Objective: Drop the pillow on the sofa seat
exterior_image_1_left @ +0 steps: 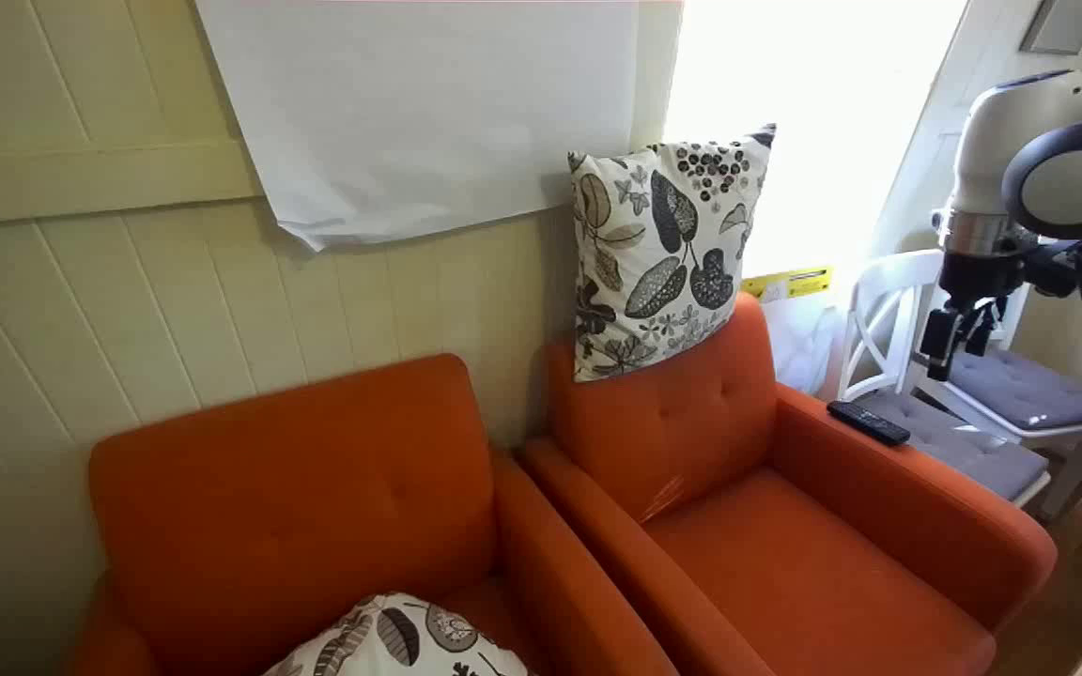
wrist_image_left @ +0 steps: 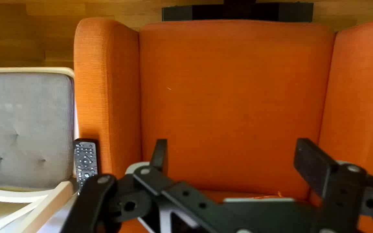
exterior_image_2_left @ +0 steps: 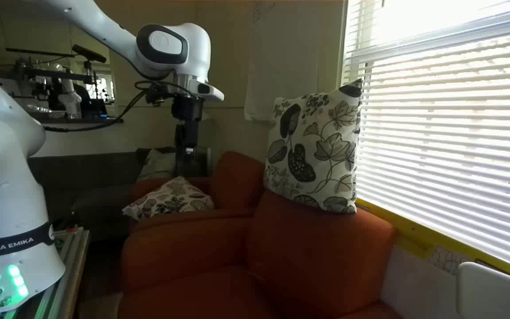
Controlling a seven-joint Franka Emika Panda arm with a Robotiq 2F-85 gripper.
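The square leaf-print pillow [exterior_image_1_left: 672, 235] stands upright on top of the orange armchair's backrest, beside the window; it also shows in an exterior view [exterior_image_2_left: 310, 153]. The flat orange sofa seat [exterior_image_1_left: 813, 563] lies below it with nothing on it; part of it shows in an exterior view [exterior_image_2_left: 202, 292]. The seat [wrist_image_left: 231, 87] fills the middle of the wrist view; the pillow is out of that view. My gripper [wrist_image_left: 231, 144] is open and empty, pointing down above the armchair. It hangs apart from the pillow in both exterior views [exterior_image_1_left: 958, 345] [exterior_image_2_left: 187, 155].
A black remote [exterior_image_1_left: 868, 422] lies on the armchair's arm. White chairs with grey cushions [exterior_image_1_left: 954, 441] stand beside that arm. A second orange armchair [exterior_image_1_left: 297, 507] holds a rounder leaf-print pillow [exterior_image_2_left: 171, 197]. A window with blinds [exterior_image_2_left: 450, 133] is behind the pillow.
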